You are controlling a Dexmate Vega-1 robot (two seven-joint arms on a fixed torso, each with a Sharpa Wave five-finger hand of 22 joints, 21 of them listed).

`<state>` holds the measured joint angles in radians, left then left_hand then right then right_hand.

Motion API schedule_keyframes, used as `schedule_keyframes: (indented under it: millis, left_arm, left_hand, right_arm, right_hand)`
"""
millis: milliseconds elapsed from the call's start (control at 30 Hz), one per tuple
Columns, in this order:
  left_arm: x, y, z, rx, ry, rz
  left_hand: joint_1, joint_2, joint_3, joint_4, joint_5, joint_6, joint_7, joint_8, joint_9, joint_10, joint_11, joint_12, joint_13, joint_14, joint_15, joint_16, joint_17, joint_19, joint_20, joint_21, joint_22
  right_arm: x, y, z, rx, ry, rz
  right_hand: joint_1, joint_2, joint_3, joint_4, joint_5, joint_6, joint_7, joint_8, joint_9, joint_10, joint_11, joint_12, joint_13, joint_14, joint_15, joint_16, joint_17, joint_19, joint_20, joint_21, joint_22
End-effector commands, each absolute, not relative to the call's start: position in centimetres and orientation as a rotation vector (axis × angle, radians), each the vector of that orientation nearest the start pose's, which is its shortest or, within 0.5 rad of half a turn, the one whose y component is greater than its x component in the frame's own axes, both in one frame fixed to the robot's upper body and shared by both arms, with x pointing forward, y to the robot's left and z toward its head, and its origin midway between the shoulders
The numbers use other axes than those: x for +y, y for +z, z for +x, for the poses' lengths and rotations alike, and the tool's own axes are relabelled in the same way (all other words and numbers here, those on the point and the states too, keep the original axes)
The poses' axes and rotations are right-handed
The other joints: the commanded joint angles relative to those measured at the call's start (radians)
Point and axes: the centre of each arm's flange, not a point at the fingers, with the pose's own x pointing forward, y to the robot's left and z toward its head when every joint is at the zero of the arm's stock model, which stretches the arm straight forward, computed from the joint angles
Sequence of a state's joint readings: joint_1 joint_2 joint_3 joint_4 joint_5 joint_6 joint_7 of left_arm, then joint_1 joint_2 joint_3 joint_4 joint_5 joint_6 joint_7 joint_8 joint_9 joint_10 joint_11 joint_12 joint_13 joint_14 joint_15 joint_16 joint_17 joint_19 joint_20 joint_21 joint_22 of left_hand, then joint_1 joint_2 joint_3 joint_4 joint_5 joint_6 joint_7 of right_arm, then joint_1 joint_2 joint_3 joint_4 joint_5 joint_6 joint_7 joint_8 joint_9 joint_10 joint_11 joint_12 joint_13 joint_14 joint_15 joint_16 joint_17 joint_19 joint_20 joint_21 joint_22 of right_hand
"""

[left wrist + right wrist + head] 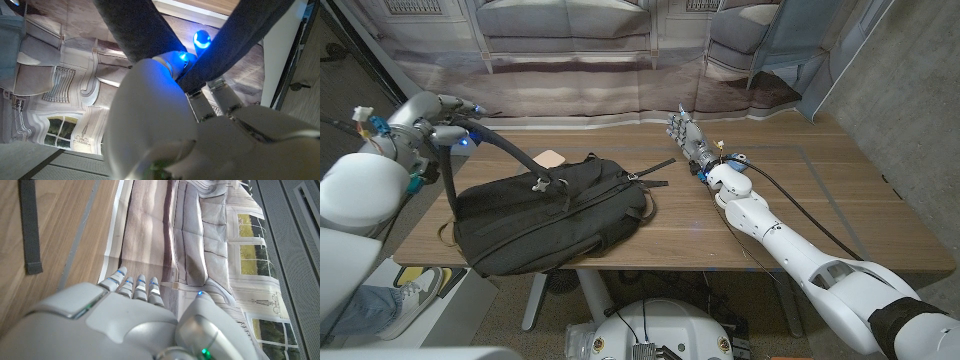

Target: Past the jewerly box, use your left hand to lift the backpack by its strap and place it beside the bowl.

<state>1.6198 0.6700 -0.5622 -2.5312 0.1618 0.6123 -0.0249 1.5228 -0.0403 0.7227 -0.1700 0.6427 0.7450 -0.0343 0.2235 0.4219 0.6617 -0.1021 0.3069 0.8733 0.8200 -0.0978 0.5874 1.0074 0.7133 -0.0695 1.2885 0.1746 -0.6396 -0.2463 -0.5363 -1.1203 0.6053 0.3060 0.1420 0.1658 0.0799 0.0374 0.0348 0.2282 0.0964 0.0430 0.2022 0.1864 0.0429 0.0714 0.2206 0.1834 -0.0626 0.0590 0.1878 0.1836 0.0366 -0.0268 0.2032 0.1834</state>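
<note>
A black backpack [550, 215] lies on the wooden table [800, 190] toward its left side. Its dark shoulder strap [495, 145] rises in a loop to my left hand [445, 120], which grips it above the table's left end. In the left wrist view the strap [145, 35] runs across my left hand [165, 115], with blue lights glowing on the fingers. My right hand [688, 132] stands at the table's back middle, fingers straight and apart, holding nothing. It shows in the right wrist view as well [130, 325]. A small tan item [550, 158] peeks out behind the backpack.
A loose black strap end [655, 180] trails from the backpack toward my right arm; it also shows in the right wrist view [30, 225]. A printed backdrop of sofas [570, 40] hangs behind the table. A person's shoe [415, 290] sits at the lower left.
</note>
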Motion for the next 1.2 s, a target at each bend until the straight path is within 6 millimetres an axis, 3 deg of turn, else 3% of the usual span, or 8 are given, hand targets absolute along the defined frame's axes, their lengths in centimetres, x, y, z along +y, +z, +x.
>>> schedule_keyframes:
  millis: [33, 1200]
  left_arm:
    - [42.4, 6.5, 37.0, -0.456, 0.441, 0.88]
    - [41.4, 3.8, 41.6, -0.362, 0.325, 0.896]
  left_hand:
    - [0.0, 0.008, -0.006, 0.001, -0.008, 0.004, -0.011, -0.001, 0.001, 0.002, -0.011, -0.004, 0.005, 0.0, -0.035, -0.007, 0.0, -0.012, -0.136, 0.005, 0.004]
    - [-0.003, 0.014, -0.014, 0.002, -0.034, 0.005, -0.02, -0.002, -0.003, 0.002, -0.02, -0.01, 0.013, 0.004, -0.045, -0.026, -0.017, -0.032, -0.129, 0.003, 0.003]
  right_arm:
    - [-12.3, 0.6, 68.1, -0.604, 0.499, 0.08]
    - [-12.3, 0.0, 68.8, -0.579, 0.509, 0.088]
  right_hand:
    - [0.008, 0.007, -0.004, 0.0, -0.004, 0.008, -0.003, -0.005, 0.003, -0.004, 0.003, -0.006, 0.005, 0.005, -0.002, 0.0, 0.003, 0.005, -0.007, 0.001, 0.004]
    - [0.009, 0.008, -0.005, 0.0, -0.005, 0.007, -0.003, -0.006, 0.003, -0.002, 0.004, -0.005, 0.005, 0.006, -0.003, 0.0, 0.003, 0.005, -0.007, 0.001, 0.004]
